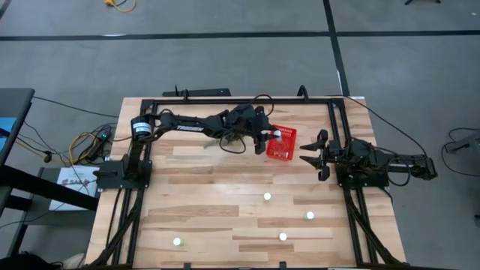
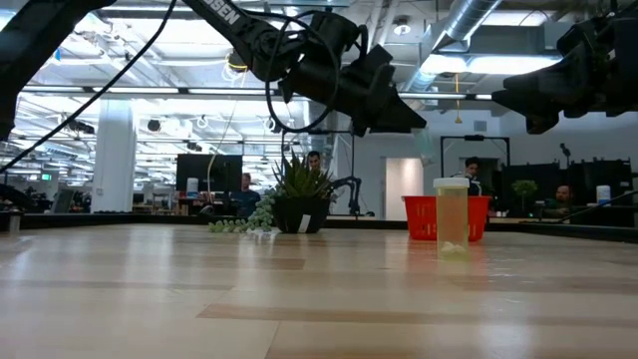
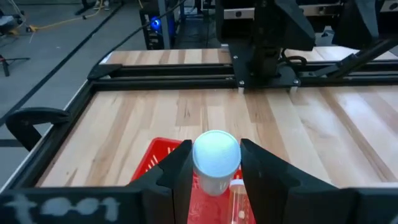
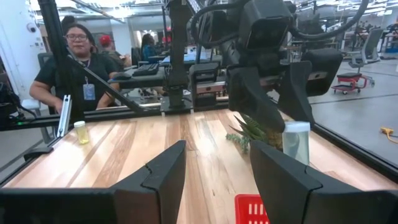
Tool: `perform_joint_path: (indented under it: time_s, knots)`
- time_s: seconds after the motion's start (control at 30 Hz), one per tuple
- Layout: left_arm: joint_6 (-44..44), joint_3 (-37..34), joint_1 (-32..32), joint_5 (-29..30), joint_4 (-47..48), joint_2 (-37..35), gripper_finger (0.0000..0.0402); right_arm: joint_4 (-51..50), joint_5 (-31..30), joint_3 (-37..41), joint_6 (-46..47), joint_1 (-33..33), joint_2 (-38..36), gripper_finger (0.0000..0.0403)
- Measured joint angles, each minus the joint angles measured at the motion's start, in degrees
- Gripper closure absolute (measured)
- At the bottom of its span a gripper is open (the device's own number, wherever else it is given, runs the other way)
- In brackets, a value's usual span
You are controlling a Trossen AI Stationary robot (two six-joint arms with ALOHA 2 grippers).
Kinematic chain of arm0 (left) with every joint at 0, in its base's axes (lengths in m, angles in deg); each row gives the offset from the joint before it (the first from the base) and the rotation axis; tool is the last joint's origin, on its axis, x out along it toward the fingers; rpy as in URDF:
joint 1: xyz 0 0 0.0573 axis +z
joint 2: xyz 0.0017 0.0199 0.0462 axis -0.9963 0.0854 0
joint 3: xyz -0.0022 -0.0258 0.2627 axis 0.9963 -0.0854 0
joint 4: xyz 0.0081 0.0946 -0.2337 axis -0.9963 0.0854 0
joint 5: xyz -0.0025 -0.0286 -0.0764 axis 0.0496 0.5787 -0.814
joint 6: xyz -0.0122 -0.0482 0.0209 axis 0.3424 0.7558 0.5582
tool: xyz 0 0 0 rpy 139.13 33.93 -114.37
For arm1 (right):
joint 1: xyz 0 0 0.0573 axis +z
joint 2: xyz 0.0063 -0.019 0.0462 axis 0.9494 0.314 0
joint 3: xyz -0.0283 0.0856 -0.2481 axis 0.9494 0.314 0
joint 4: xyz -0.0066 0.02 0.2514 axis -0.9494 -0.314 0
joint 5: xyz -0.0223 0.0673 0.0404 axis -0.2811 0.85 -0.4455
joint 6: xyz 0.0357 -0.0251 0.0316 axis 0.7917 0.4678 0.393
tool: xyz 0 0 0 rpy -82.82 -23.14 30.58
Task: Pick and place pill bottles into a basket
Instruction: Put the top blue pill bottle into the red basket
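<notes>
A small cylindrical pill bottle (image 3: 216, 160) with a round white cap and translucent body is clamped between the jaws of the left gripper (image 3: 216, 171), held above the small bright red perforated plastic basket (image 1: 283, 144), which sits on the far right part of the light wooden plank worktop (image 1: 217, 202). In the left wrist view another bottle (image 3: 237, 200) already lies inside the basket. Four more white-capped bottles stand upright and well apart on the near half of the worktop: one near the middle (image 1: 267, 196), one to its right (image 1: 310, 215), one nearer the front edge (image 1: 283, 236), and one toward the front left (image 1: 177, 241). A green plant sprig (image 4: 252, 132) lies on the worktop just beside the left arm. The right gripper (image 1: 313, 154) waits just to the right of the basket, its jaws spread apart and empty. Beyond the worktop, a person (image 4: 79, 59) sits at a desk.
</notes>
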Motion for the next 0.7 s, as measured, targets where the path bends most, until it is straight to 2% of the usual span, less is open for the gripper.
perform_joint_path:
  time_s: [0.33,0.6,0.7]
  knots:
    - [-1.1,0.0,0.0,1.1,-0.5,0.0,0.0292,0.2,-0.1,0.0,1.2,0.0,0.0,0.0230]
    - [-1.1,0.0,0.0,0.2,-0.7,0.0,0.0292,1.8,-0.2,-0.3,18.9,-0.1,0.0,0.0230]
    - [-0.9,0.0,0.0,0.2,-0.7,0.0,0.0292,2.4,-0.2,-0.4,20.9,-0.1,0.0,0.0230]
